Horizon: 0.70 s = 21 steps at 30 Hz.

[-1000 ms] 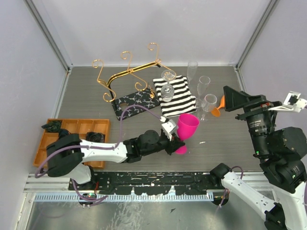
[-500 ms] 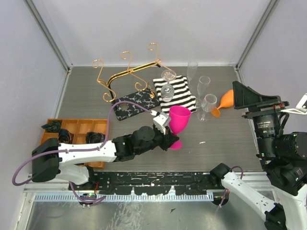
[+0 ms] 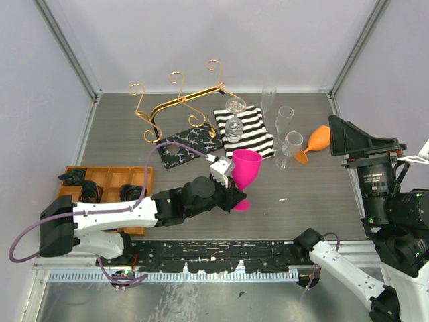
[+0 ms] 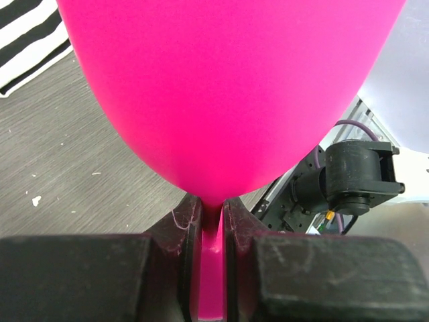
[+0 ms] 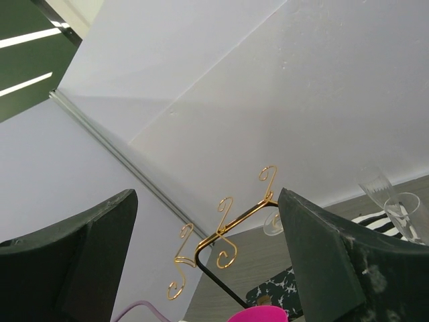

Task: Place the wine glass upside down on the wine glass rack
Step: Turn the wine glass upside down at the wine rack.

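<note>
Gripping the pink wine glass (image 3: 245, 169) by its stem, the left claw (image 4: 211, 216) is clamped tight.
Grey wood-grain tabletop (image 3: 322, 194) (scuffed with small white flecks) sits inside pale lilac walls (image 3: 221, 33). The gold wine glass rack (image 3: 179, 100) stands at the back left, beside a striped cloth (image 3: 253, 134); the glass is just in front of its black marbled base. The right claw (image 5: 208, 268) gapes wide, holding nothing.

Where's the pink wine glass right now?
Top view: the pink wine glass is mid-table, stem in the jaws of the left gripper, just in front of the striped cloth.
</note>
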Motion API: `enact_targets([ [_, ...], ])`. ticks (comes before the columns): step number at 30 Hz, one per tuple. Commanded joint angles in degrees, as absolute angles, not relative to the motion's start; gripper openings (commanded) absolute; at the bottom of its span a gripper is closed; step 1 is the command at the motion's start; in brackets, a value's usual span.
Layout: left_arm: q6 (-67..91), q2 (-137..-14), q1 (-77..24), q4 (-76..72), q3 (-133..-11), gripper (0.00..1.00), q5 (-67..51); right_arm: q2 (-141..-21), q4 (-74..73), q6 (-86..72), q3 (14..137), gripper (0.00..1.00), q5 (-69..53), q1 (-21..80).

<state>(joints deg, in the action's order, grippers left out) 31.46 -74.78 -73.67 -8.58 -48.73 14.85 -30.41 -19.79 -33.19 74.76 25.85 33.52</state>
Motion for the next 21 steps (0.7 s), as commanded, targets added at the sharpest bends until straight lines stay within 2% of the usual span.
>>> enact_targets([
  [1, 34.98, -71.09, -74.0, -7.42, -50.99, 0.0, 16.48, -32.25, -20.54, -32.05, 78.25, 0.91, 26.89, 33.31],
  [11, 40.08, -65.77, -74.01, 6.45, -57.09, 0.0, 22.29, -23.63, -22.96, -17.3, 63.48, 0.91, 24.41, 33.31],
  [17, 39.7, -62.25, -74.01, 10.45, -58.44, 0.0, 23.52, -18.4, -22.49, -9.07, 56.94, 0.91, 18.77, 33.36],
  [21, 39.14, -61.08, -73.92, 15.02, -61.16, 0.0, 25.81, -13.89, -16.98, -1.17, 50.75, 0.91, 11.71, 33.29],
])
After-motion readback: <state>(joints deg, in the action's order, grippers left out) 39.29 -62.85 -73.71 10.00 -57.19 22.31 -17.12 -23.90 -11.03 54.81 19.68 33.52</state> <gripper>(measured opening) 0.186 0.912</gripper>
